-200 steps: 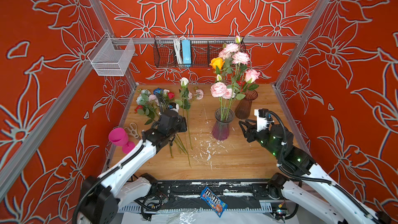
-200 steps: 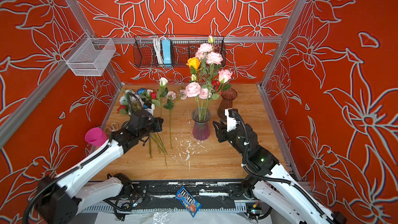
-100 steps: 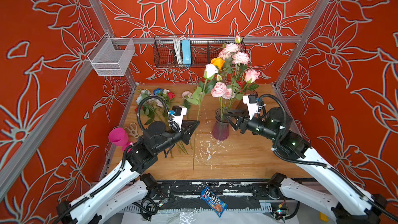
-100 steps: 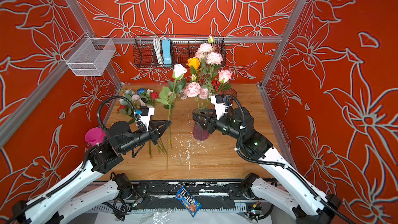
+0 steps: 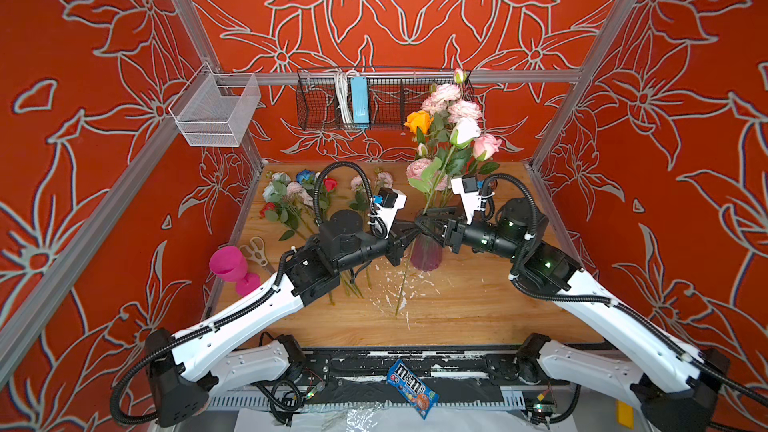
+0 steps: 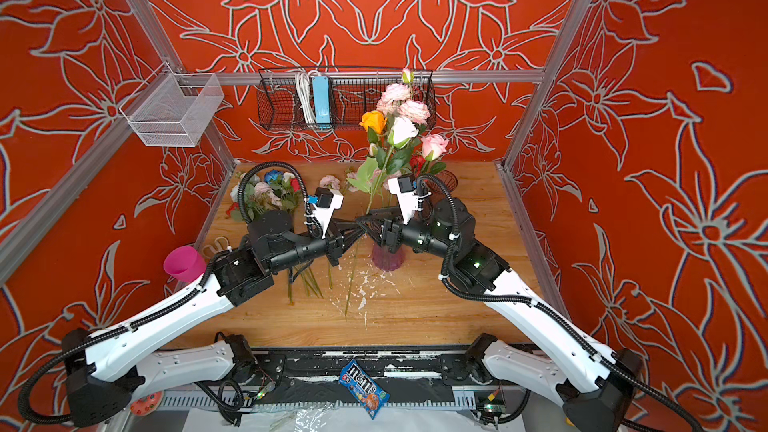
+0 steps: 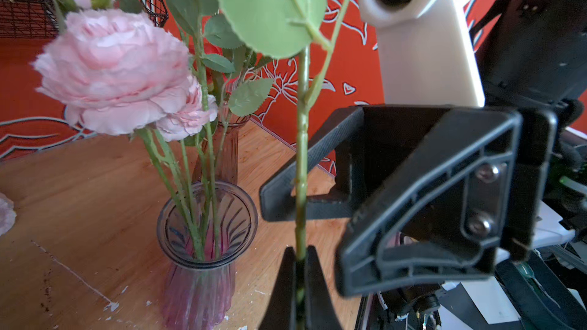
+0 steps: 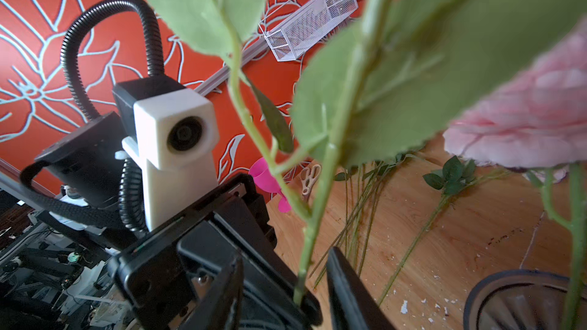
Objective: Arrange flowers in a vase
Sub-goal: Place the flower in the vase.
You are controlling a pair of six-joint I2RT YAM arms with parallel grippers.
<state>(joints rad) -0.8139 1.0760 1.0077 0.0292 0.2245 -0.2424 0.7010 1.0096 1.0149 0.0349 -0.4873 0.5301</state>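
Wooden tabletop within red floral walls, 2 arms meeting mid-frame, left gripper pinched tight on upright white rose stem, right gripper jaws parted around it, purple vase just beside, loose flowers upper left.

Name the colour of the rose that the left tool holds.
White; the rose shows best in a top view.

left hand: clamped shut | right hand: apparently parted | arms: angled inward
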